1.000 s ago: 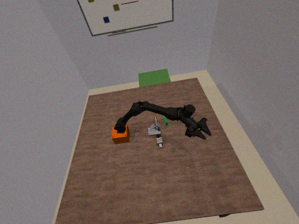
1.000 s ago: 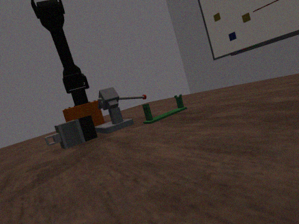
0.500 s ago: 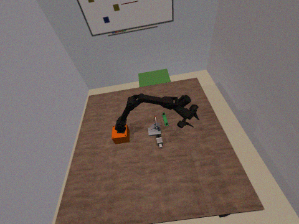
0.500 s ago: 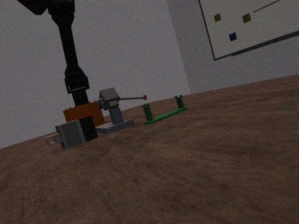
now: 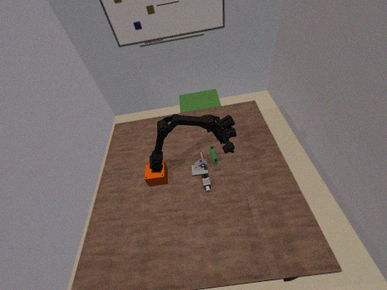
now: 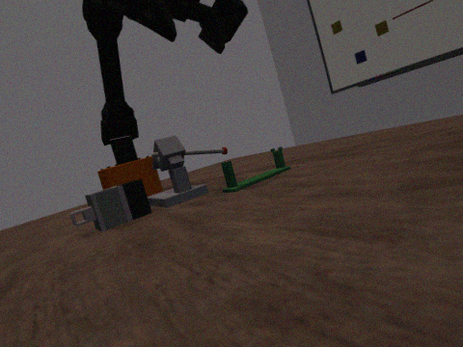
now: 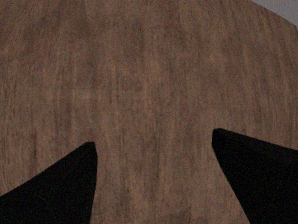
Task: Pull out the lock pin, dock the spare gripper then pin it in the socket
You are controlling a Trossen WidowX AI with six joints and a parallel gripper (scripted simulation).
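Observation:
The grey mount stands on the table, its angled socket on a short post. The lock pin, a thin light rod with a red end, passes through the socket and sticks out toward the green stand's side. The spare gripper, a grey and black block with a small pale loop at one end, lies on the table beside the mount. My gripper is open and empty, raised above the table beyond the green stand. In the top view its fingers are hard to make out.
A green stand with two uprights is near the pin's red end. The orange base block carries the arm, on the mount's other side. A green panel lies past the table's far edge.

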